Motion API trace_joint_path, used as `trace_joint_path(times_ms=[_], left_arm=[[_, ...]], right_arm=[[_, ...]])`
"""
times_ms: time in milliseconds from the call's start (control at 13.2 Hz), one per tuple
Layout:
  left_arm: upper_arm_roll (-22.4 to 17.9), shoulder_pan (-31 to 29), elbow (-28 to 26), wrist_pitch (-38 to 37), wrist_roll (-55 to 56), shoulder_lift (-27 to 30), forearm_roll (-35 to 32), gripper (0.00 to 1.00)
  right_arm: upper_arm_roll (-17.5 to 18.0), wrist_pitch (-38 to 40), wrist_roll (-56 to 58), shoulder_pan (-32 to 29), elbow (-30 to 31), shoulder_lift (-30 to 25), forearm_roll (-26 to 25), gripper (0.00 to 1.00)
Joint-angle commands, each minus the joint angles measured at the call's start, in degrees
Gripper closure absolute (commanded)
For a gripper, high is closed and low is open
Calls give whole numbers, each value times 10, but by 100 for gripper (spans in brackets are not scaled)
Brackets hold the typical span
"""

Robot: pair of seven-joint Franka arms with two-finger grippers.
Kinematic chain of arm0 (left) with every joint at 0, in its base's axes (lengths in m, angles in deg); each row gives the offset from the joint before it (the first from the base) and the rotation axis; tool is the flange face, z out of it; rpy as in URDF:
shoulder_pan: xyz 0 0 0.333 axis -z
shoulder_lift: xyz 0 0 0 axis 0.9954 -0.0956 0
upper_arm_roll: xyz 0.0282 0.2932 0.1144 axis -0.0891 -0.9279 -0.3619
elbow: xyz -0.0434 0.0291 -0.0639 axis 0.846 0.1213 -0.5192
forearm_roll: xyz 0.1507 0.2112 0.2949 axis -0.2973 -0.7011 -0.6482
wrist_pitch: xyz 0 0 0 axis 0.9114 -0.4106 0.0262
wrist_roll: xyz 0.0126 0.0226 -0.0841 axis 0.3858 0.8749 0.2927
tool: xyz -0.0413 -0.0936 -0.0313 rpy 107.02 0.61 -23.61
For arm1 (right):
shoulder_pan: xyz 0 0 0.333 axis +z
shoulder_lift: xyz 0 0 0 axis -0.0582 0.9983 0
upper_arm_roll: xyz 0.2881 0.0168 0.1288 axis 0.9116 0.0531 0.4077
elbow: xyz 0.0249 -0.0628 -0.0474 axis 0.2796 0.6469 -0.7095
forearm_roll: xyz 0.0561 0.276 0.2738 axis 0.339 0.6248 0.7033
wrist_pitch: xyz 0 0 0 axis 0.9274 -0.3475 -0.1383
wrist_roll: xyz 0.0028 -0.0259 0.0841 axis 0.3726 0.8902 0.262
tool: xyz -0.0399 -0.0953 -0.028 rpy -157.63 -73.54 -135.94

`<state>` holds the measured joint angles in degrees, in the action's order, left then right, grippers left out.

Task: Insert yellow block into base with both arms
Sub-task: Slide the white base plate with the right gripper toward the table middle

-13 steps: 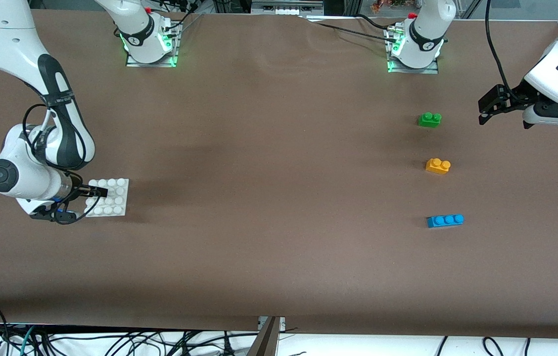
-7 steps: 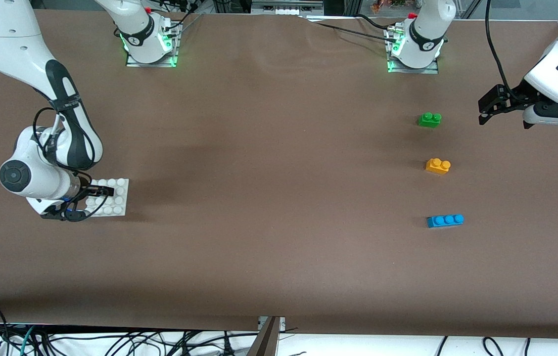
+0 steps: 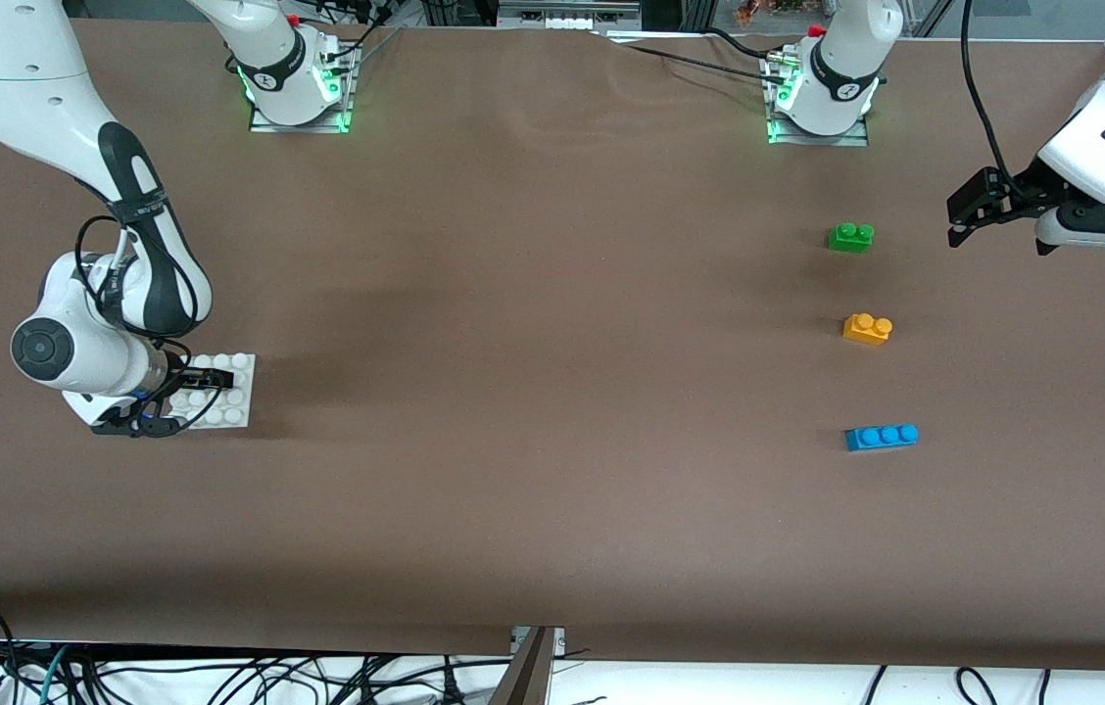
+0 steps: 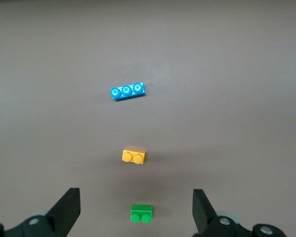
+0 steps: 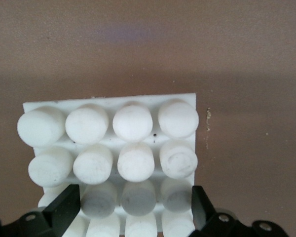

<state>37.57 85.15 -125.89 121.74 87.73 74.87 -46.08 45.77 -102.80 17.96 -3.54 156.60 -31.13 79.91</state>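
Observation:
The yellow block (image 3: 867,328) lies on the table toward the left arm's end, between a green brick (image 3: 850,237) and a blue brick (image 3: 882,437). It also shows in the left wrist view (image 4: 133,156). The white base (image 3: 224,392) lies toward the right arm's end. My right gripper (image 3: 216,378) is open and low over the base. In the right wrist view its fingers (image 5: 64,207) straddle the studs of the base (image 5: 108,101). My left gripper (image 3: 966,211) is open and empty, held up over bare table beside the green brick, and waits.
In the left wrist view the green brick (image 4: 141,214) lies between the open fingers (image 4: 69,210), with the blue brick (image 4: 128,91) farthest off. The two arm bases (image 3: 298,93) stand along the table's top edge. Cables hang below the front edge.
My right arm has moved down, carrying its open gripper lower over the base. The left arm and the bricks have not moved.

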Motion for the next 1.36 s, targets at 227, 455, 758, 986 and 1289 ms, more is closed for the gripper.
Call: trace_joint_path(times_ms=[227,455,758,986,1289], left_arm=[[0,0,18,-9,4,-8,13,0],[0,0,18,-9,4,-8,13,0],[0,0,18,-9,4,-8,13,0],[0,0,18,-9,4,-8,13,0],[0,0,18,-9,4,-8,13,0]], right_arm=[[6,-25,27,0,15,2,-1,0],[12,-54,27,1,17,17,2,0],[25,-68,18,8,14,23,4,0],[26,-72,17,23,12,23,18,0],[26,-80,-36,74,8,30,40,0]])
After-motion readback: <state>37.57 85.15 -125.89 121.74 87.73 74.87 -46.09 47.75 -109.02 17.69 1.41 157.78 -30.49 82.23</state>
